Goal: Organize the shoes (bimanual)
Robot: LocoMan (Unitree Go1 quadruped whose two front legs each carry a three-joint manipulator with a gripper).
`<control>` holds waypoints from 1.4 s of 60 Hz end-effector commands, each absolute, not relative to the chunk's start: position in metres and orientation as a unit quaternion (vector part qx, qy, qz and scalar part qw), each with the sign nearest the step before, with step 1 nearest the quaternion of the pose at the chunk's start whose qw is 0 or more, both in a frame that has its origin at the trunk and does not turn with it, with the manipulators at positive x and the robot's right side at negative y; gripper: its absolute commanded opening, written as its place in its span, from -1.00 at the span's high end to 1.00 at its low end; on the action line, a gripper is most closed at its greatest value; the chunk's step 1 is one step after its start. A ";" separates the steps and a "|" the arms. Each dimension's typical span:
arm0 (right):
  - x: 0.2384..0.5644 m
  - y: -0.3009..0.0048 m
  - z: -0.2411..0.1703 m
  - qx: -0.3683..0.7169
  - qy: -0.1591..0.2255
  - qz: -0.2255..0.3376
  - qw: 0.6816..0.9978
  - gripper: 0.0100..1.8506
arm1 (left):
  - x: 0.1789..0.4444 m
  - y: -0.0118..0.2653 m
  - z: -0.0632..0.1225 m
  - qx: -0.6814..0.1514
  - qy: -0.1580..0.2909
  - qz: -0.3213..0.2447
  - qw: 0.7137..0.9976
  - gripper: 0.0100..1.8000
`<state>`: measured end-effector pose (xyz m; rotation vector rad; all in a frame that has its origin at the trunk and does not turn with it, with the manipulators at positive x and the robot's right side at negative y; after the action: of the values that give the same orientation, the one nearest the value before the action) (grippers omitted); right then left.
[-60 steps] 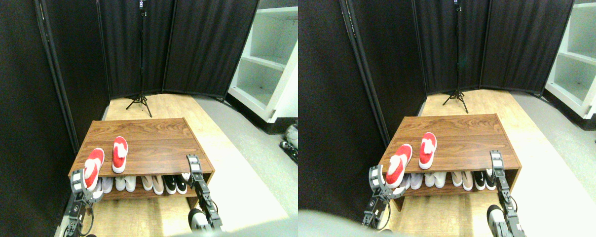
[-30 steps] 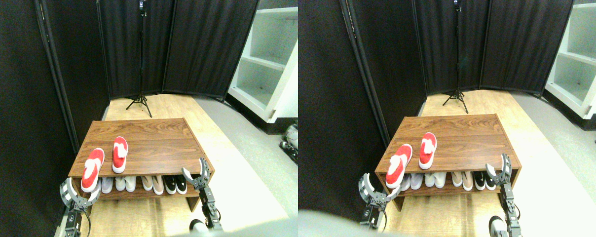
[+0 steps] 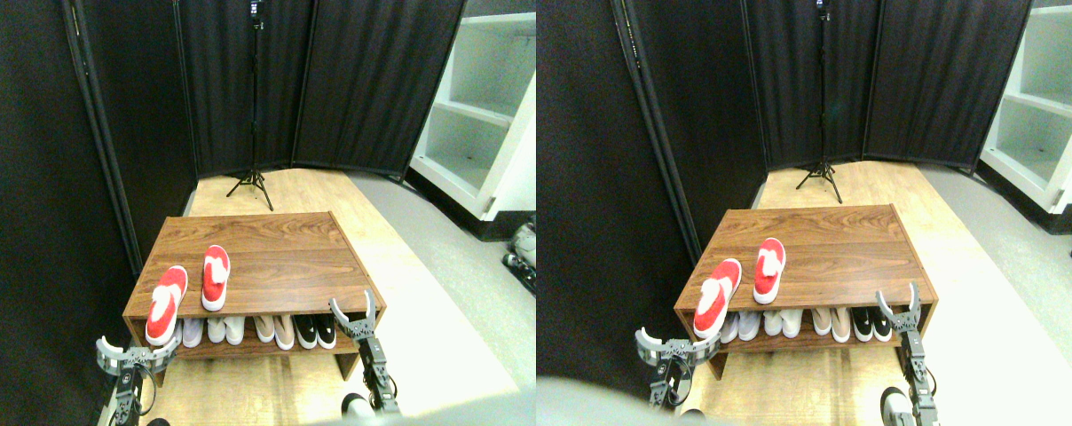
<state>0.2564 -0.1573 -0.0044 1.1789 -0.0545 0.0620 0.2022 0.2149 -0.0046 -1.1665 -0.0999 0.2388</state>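
Observation:
Two bright red shoes with white lining lie on top of the wooden shoe rack, at its left front. The left shoe overhangs the front edge a little; the right shoe lies beside it, slightly further back. My left gripper is open, low and just in front of the rack's left corner, below the left shoe and apart from it. My right gripper is open at the rack's right front corner, holding nothing.
Several white, beige and black shoes line the rack's lower shelf. Black curtain panels and a tripod stand behind. A white shelf unit is at the right. Wood and grey floor surround the rack.
My left gripper has let go of the left red shoe, dropped lower and opened wide. My right gripper has pulled back from the rack top and opened.

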 end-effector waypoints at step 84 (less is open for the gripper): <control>0.257 -0.152 0.009 0.597 -0.079 0.029 0.798 0.64 | 0.281 0.200 -0.060 -0.600 -0.012 0.085 0.796 -0.76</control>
<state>0.2580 -0.1515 -0.0007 1.2800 -0.1400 0.0284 0.2706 0.2023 -0.0568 -1.2651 -0.0331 0.2358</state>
